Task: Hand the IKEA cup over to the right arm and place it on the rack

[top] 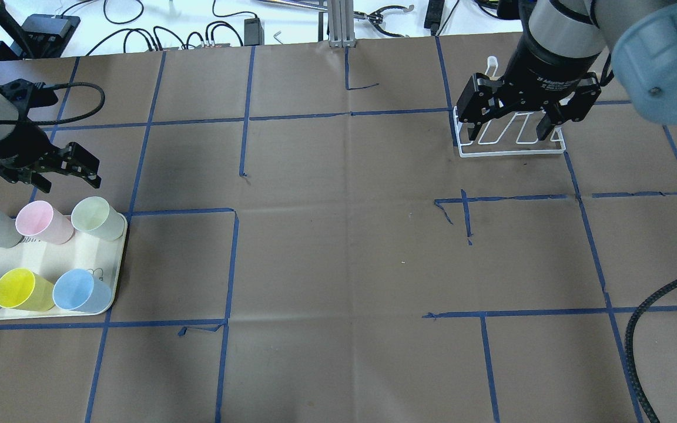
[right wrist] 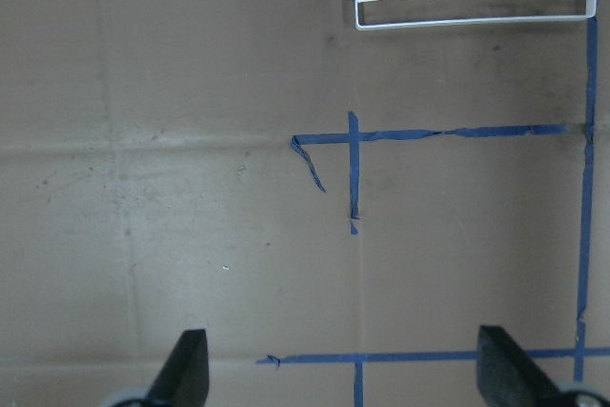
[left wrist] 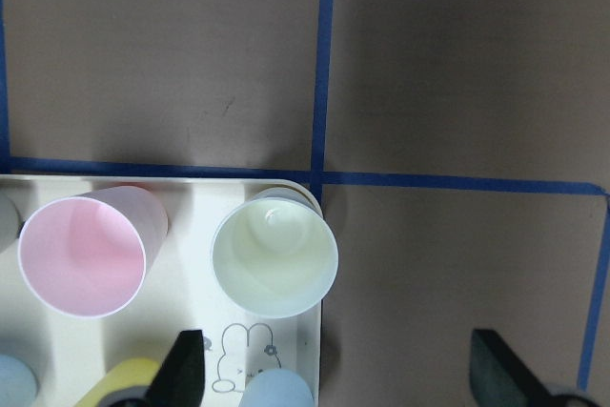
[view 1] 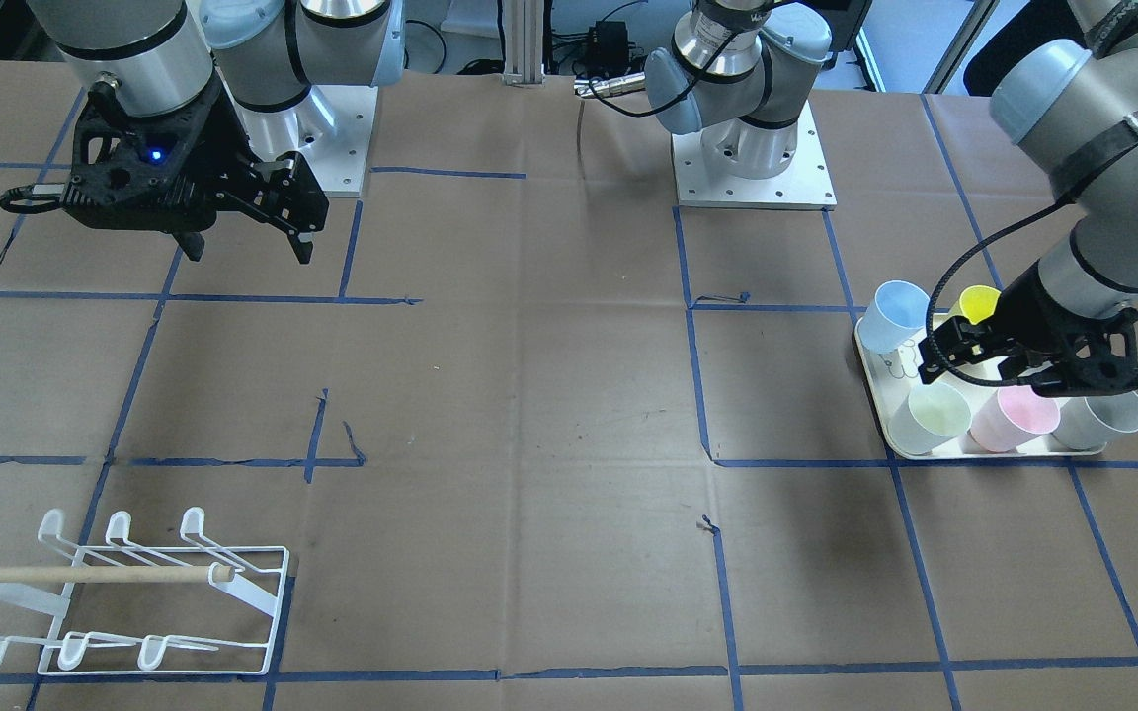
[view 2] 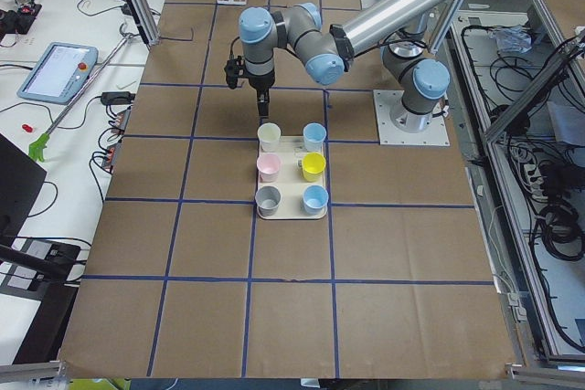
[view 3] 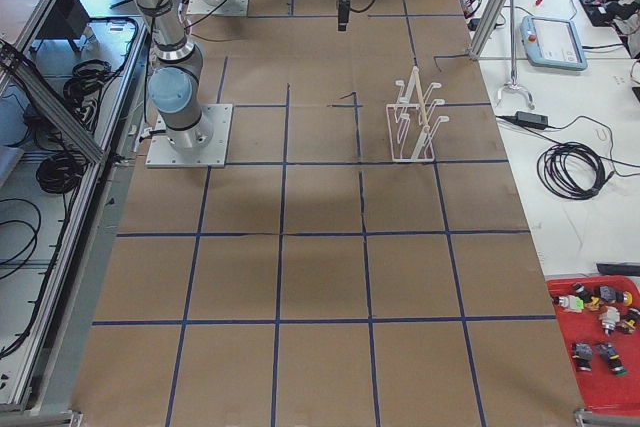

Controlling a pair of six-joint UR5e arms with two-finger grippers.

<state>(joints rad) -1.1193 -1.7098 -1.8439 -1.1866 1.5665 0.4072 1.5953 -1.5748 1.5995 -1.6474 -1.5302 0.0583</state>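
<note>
Pastel plastic cups, six, upright on cream tray at robot's left end of bench. Pale green cup at tray corner, pink and grey beside it; yellow cup between two blue in other row. Left tool hovers near pale green cup, jaws wide apart, holding nothing. Right tool hangs above bare table beside white wire rack, jaws spread, empty.

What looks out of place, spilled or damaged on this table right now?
Nothing serious. The six cups stand upright on the tray, nothing is spilled, and the rack stands upright with bare prongs. Only the blue tape looks scruffy: some ends are torn and peeling.
</note>
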